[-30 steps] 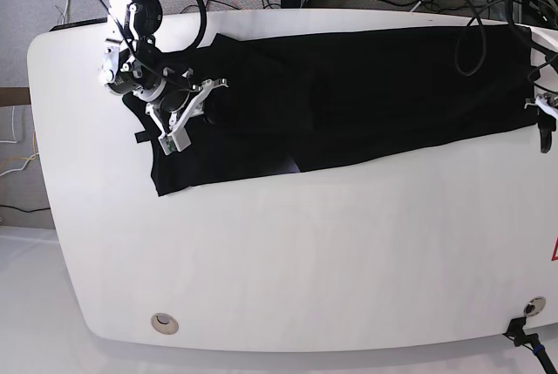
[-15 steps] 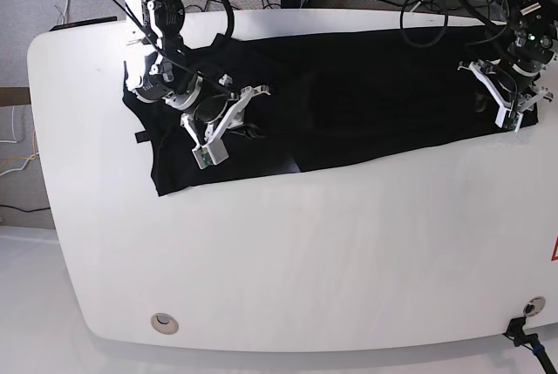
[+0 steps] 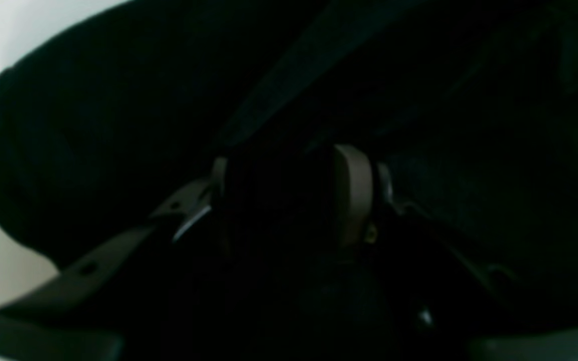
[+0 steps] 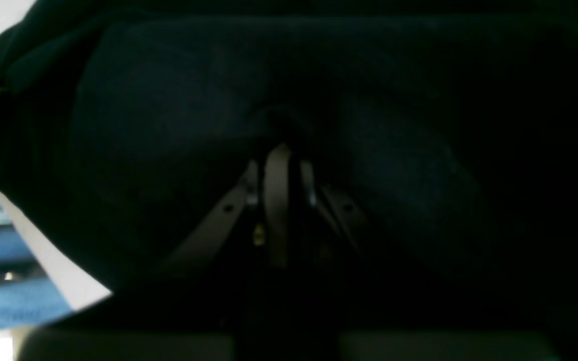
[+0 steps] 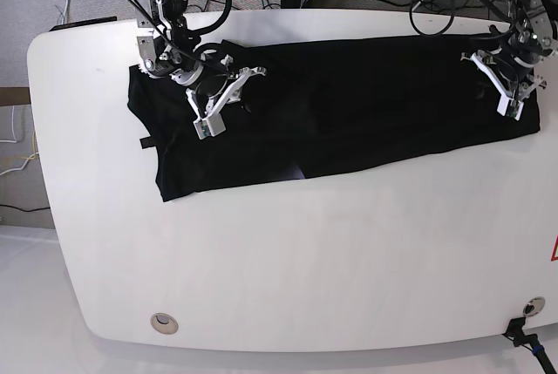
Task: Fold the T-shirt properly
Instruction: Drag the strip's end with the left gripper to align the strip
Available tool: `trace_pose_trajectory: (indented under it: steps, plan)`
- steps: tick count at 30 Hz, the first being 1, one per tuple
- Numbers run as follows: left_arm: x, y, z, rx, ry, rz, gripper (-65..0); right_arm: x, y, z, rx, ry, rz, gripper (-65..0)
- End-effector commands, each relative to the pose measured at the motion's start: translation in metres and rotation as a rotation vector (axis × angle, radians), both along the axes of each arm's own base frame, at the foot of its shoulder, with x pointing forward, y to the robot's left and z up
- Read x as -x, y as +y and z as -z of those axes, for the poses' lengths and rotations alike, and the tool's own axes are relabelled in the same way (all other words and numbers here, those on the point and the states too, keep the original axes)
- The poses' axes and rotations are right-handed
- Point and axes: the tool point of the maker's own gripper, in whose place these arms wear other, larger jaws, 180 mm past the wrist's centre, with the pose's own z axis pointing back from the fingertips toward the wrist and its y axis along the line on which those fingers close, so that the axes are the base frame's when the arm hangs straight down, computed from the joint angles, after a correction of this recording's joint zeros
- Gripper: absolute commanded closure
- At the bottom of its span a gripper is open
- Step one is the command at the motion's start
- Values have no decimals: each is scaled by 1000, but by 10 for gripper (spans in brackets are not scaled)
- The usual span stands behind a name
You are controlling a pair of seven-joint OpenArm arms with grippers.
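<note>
On one white table, one black T-shirt, two pincers.

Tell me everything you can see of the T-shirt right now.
The T-shirt is plain black cloth, no print showing, spread lengthwise along the far side of the white table and folded into a long band with a small notch in its near edge. The right gripper is shut, pinching a fold at one end; the left gripper sits on the other end, jaws partly closed around bunched cloth.
</note>
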Motion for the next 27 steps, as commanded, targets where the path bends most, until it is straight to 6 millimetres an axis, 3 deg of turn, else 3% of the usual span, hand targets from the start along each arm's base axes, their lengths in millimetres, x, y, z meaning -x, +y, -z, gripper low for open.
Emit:
trace_pose_trajectory:
  steps: [1, 6, 11, 12, 14, 16, 20, 25, 27]
  plan:
    - [-2, 4, 5, -20, 34, 22, -228, -4, -20, 10, 81, 21, 8, -25]
    - [-34, 3, -6, -6, -18, 21, -228, -18, -44, 13, 109, 23, 50, -25]
    - [-44, 12, -25, -35, -62, 31, -237, -20, -47, 12, 113, 18, 56, -25]
    - [-48, 10, -34, -35, -90, 36, -253, -20, -48, 12, 113, 20, 56, -25]
    - [-55, 13, -60, -42, -157, 31, -359, -19, -47, 13, 113, 22, 55, -25]
    - [-53, 29, -78, -58, -166, -9, -423, -19, -45, 13, 108, 22, 54, -25]
    - [-50, 67, -107, -47, -182, -150, -426, -19, -45, 13, 108, 24, 54, -25]
    - [-34, 111, -98, 7, -111, -308, -427, -19, -46, 13, 110, 24, 54, -25]
    - [-32, 118, -90, 65, -97, -322, -427, -19, -46, 14, 110, 25, 54, -25]
